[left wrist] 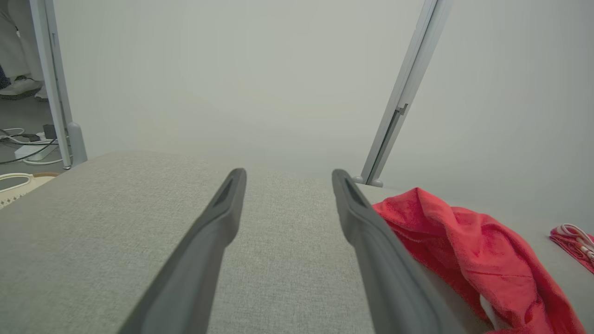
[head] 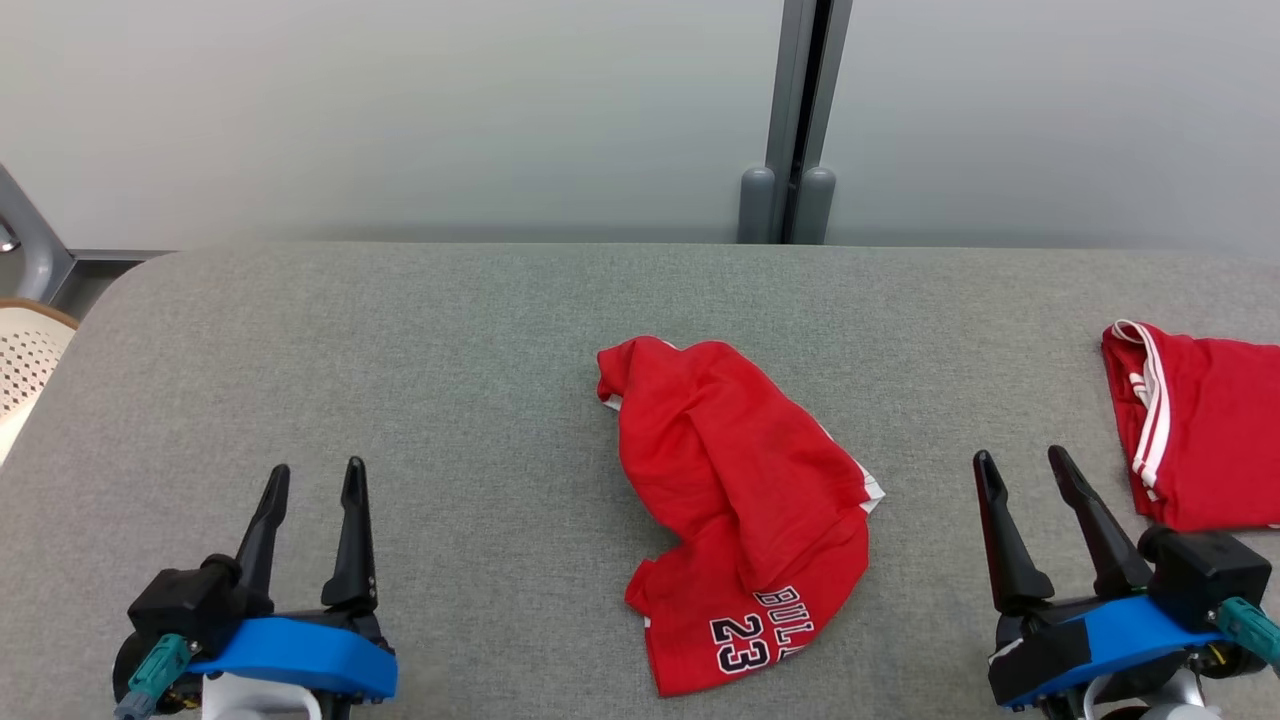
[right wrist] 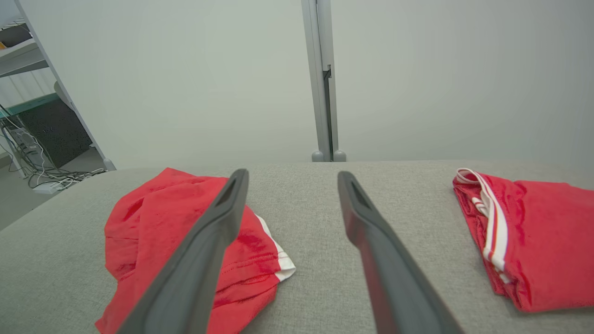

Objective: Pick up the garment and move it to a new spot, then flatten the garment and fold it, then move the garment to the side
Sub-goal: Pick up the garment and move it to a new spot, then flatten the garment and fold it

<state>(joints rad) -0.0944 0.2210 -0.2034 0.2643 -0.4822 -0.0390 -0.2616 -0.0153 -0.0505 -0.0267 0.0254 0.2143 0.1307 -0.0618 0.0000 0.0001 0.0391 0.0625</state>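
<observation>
garment (head: 735,510) lies on the table (head: 400,350), second garment (head: 1210,430) to its right.

Both arms look like the same build. The left gripper (head: 318,465) and right gripper (head: 1021,453) each have two long, skinny black fingers (head: 350,540) that taper to a point, kinda like beaks. Up close they're matte dark grey, with a narrow slot (left wrist: 224,192) sunk into the inner face near the tip. At the base there's a bright blue band (head: 300,655) curving round, a chunky black block (head: 195,600) beside it, and a teal plug (head: 160,660) sticking out. There's a pale shell (head: 250,697) under the blue.
</observation>
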